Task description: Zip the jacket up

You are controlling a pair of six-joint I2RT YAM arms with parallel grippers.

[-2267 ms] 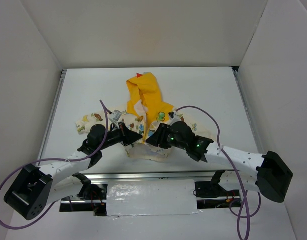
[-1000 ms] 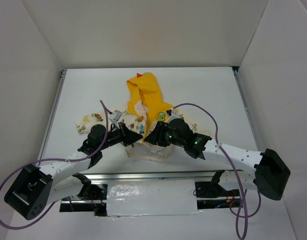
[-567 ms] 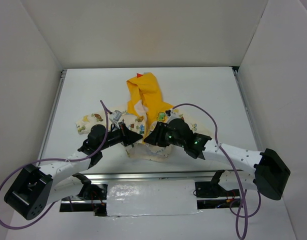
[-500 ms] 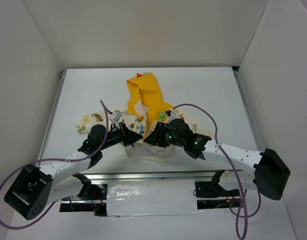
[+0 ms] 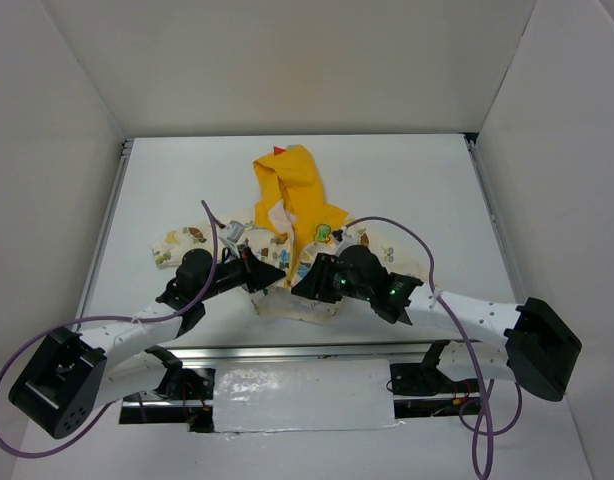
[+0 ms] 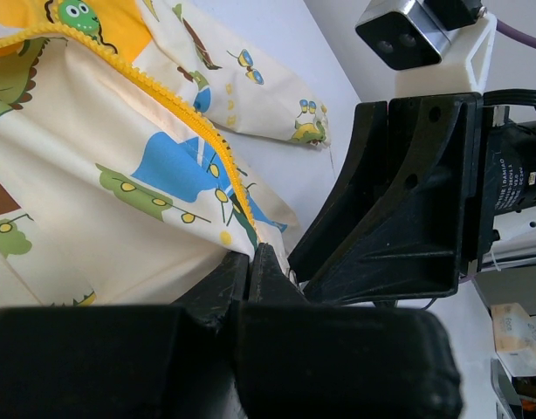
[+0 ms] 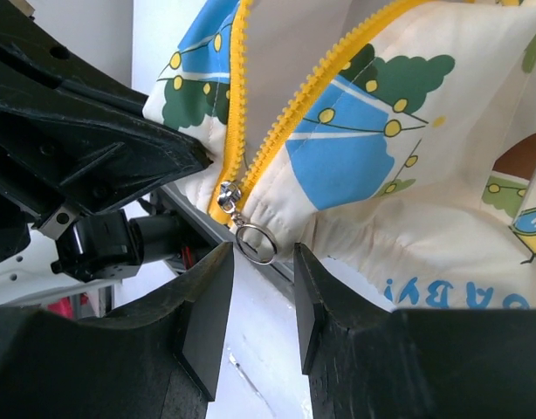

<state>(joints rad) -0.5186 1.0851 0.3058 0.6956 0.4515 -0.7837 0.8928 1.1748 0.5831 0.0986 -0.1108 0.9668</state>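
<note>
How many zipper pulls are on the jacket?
1. The zipper pull hangs at the bottom of the yellow zip, between the fingers of the open right gripper. Others may be hidden.

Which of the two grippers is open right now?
The right gripper: its fingers stand apart, with the metal pull ring at the gap between them. The left gripper is shut, pinching the bottom edge of the jacket.
</note>
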